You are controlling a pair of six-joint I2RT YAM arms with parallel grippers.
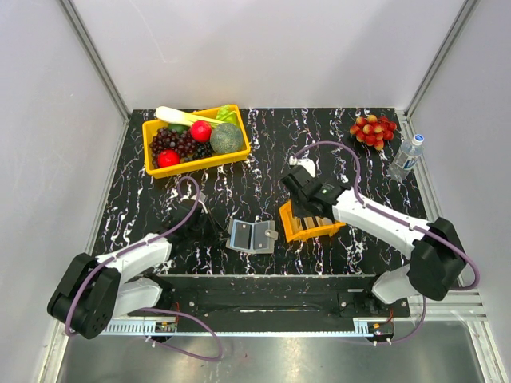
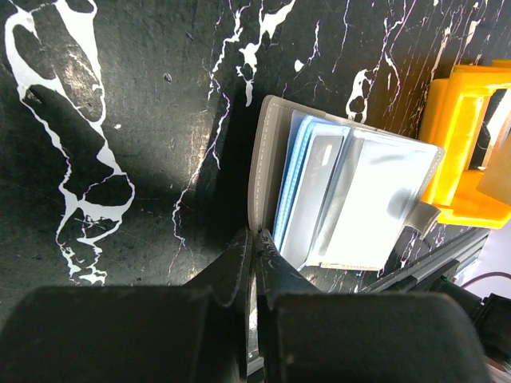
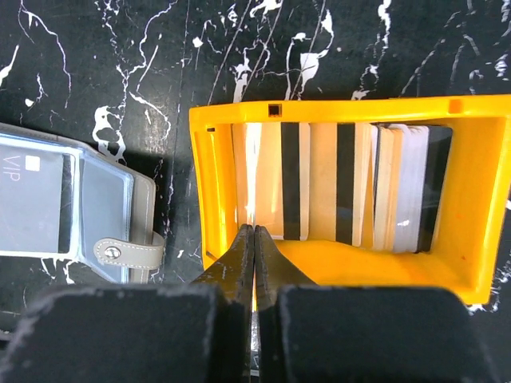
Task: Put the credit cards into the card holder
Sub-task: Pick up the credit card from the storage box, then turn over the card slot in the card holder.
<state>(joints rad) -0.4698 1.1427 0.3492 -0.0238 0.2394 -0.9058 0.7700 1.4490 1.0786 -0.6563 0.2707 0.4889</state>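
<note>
Centre-left in the overhead view, the left pincer (image 2: 255,239), pressed together, touches the edge of the open card holder (image 1: 251,236), where a VIP card (image 3: 32,199) is already pocketed. At right, the right pincer (image 3: 254,231), also pressed together, meets several credit cards (image 3: 407,187) waiting in the orange tray (image 3: 487,199).
</note>
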